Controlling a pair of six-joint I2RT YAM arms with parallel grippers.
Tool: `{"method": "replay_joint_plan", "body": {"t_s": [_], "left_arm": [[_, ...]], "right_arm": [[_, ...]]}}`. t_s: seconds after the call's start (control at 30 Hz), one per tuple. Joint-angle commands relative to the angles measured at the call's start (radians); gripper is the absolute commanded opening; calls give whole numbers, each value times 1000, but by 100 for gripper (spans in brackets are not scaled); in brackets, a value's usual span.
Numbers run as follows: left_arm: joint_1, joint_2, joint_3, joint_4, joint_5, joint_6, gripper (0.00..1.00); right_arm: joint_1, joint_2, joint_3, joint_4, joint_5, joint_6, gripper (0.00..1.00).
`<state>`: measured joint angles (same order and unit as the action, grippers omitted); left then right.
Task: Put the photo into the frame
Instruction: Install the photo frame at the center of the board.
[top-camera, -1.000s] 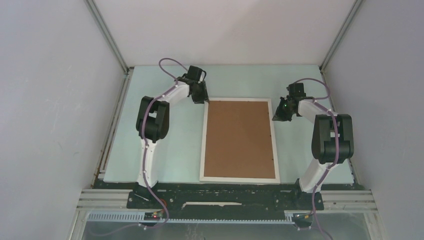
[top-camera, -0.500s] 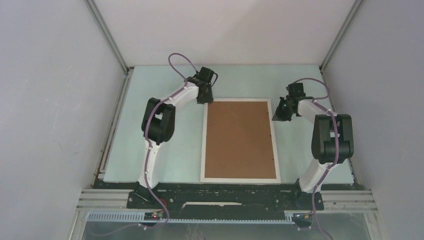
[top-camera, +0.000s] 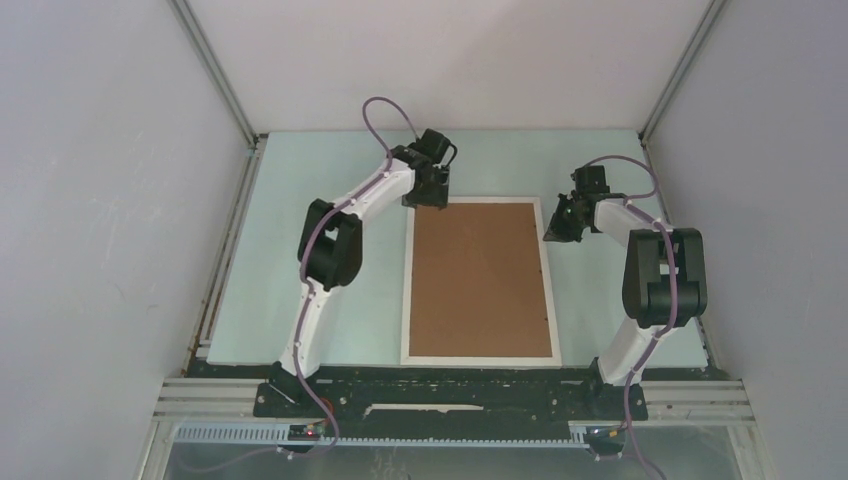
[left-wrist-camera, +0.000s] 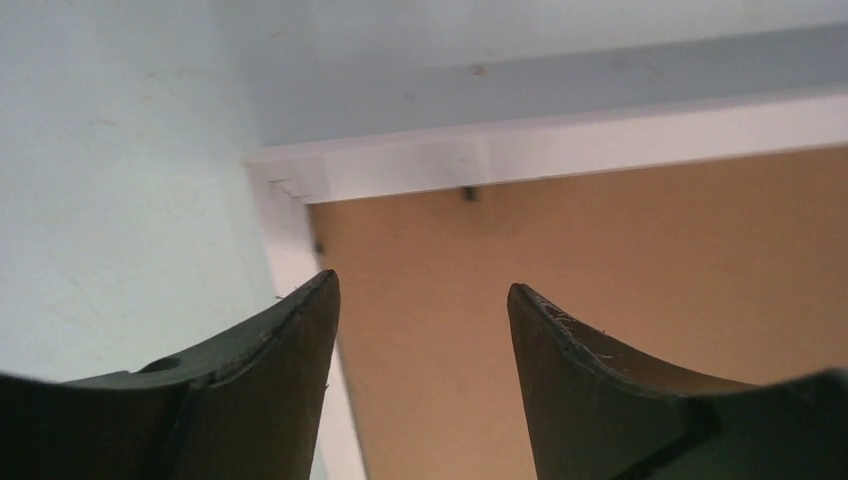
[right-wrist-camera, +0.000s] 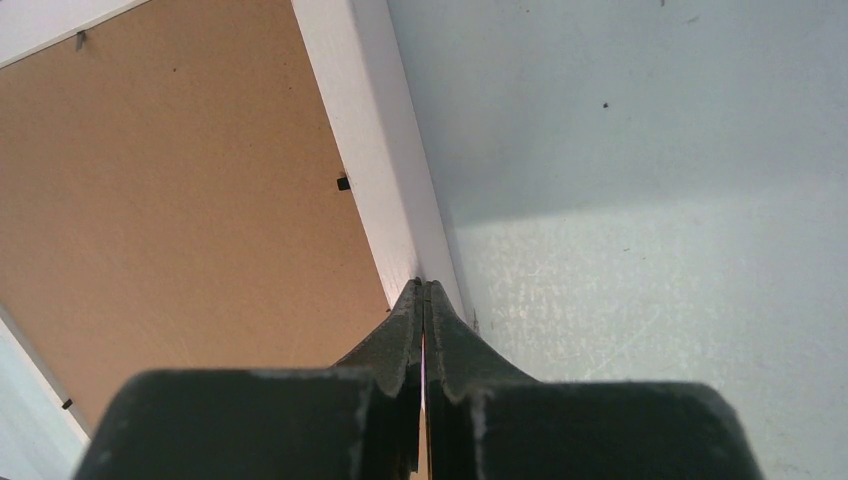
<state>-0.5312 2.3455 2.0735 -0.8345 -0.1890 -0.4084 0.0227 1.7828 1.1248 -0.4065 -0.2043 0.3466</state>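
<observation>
Top external view. Frame (top-camera: 480, 359): flat on the table (top-camera: 260, 250), back up, between the arms. Backing board (top-camera: 480, 275): seated inside the rim. Left gripper (top-camera: 428, 196): jaws parted, empty, over the far-left corner, probably lined up for the small retaining tab (left-wrist-camera: 467, 192) there. Right gripper (top-camera: 553, 232): closed on nothing, tips against the right rim, seemingly to steady it. Photo: unseen in every view; whether it lies under the board cannot be told.

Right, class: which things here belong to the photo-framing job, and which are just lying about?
Job: white frame, back side up; brown backing board inside it; left gripper, open; right gripper, shut. The photo is not visible.
Just there: pale green table; grey enclosure walls; purple cables.
</observation>
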Motion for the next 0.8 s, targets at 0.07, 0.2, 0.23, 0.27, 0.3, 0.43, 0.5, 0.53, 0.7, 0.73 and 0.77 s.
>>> {"method": "replay_joint_plan", "body": {"t_s": [0.07,0.2,0.23,0.27,0.3,0.43,0.5,0.53,0.7,0.73,0.77], "left_arm": [[82,-210,-31,11,253,-21,75],[134,-410,-377,152,388,-50,78],[143,-448,-451,168,418,-51,77],[152,-481,-512,182,450,-48,77],[159,-514,-577,198,478,-47,77],[185,-608,-754,259,538,-48,76],[209,-596,-774,289,543,-62,71],[225,-579,-771,323,561,-80,67],[266,-423,-638,432,529,-137,61],[270,-385,-596,428,506,-144,59],[276,-350,-563,429,503,-150,57]], "right_arm": [[43,28,3,-18,-37,7,0],[43,24,3,-18,-38,8,0],[43,25,4,-18,-39,10,0],[43,24,3,-17,-42,11,0],[43,25,2,-17,-45,11,0],[42,30,1,-11,-49,16,0],[44,33,2,-7,-58,18,0],[45,33,2,-5,-58,17,0],[51,28,1,-11,-58,13,0],[51,28,2,-12,-58,13,0],[51,28,2,-11,-58,11,0]]}}
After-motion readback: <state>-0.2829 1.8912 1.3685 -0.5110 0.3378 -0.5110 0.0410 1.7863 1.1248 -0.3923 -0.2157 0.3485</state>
